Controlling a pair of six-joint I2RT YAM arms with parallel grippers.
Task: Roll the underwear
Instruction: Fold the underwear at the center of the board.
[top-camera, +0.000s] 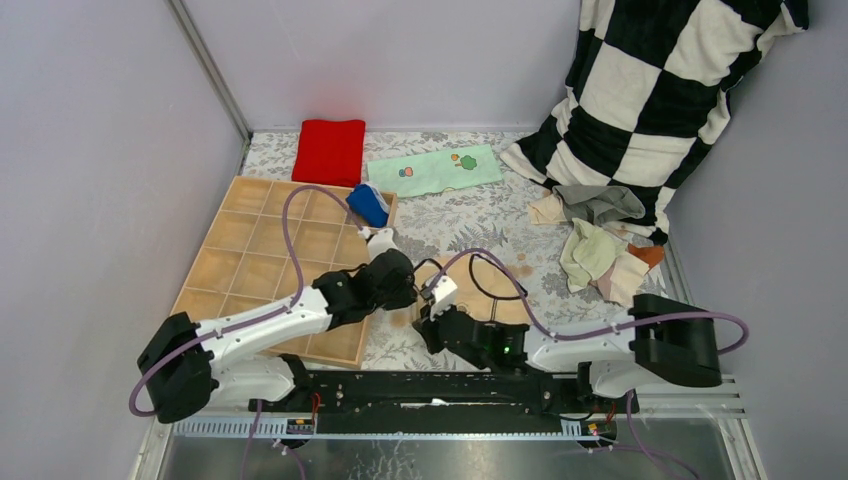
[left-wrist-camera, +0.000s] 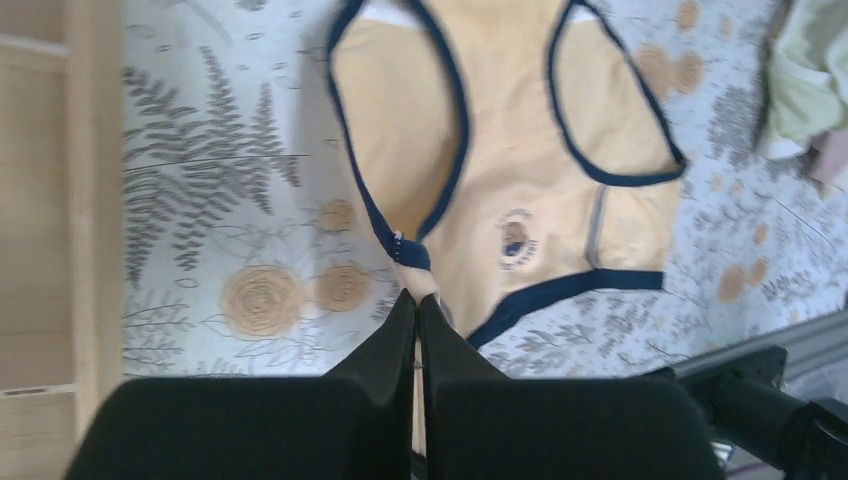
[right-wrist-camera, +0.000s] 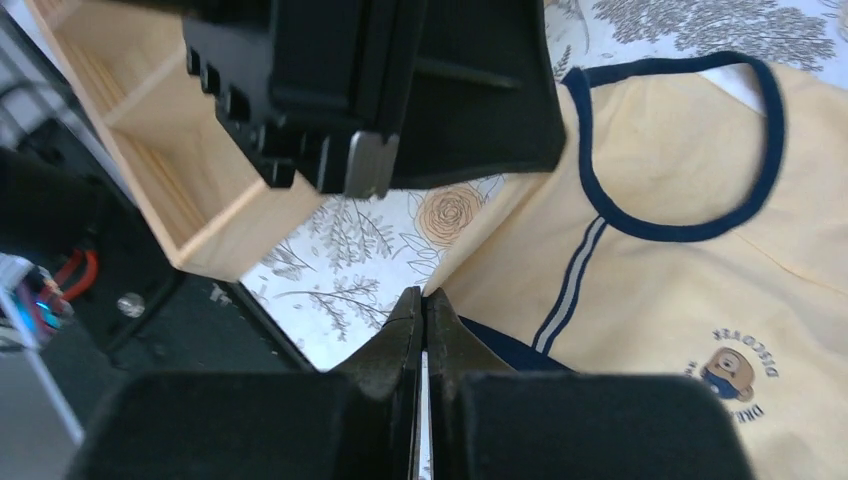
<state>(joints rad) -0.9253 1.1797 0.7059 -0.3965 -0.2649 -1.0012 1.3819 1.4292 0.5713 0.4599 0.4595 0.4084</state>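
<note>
A tan underwear (top-camera: 505, 305) with dark blue trim lies spread on the floral cloth between my two arms. In the left wrist view this underwear (left-wrist-camera: 520, 170) fans out from my left gripper (left-wrist-camera: 418, 295), which is shut on a bunched corner of it. My right gripper (right-wrist-camera: 422, 293) is shut on the near edge of the same underwear (right-wrist-camera: 690, 300). From above, the left gripper (top-camera: 405, 290) and right gripper (top-camera: 425, 320) sit close together at the brief's left side. A blue striped brief (top-camera: 368, 204) sits in the wooden tray's far corner. Several other briefs (top-camera: 600, 255) lie piled at the right.
A wooden grid tray (top-camera: 270, 260) lies at the left, its corner (right-wrist-camera: 200, 230) close to both grippers. A red folded cloth (top-camera: 329, 150) and a mint printed cloth (top-camera: 433, 170) lie at the back. A black-and-white checkered blanket (top-camera: 660, 90) leans at the back right.
</note>
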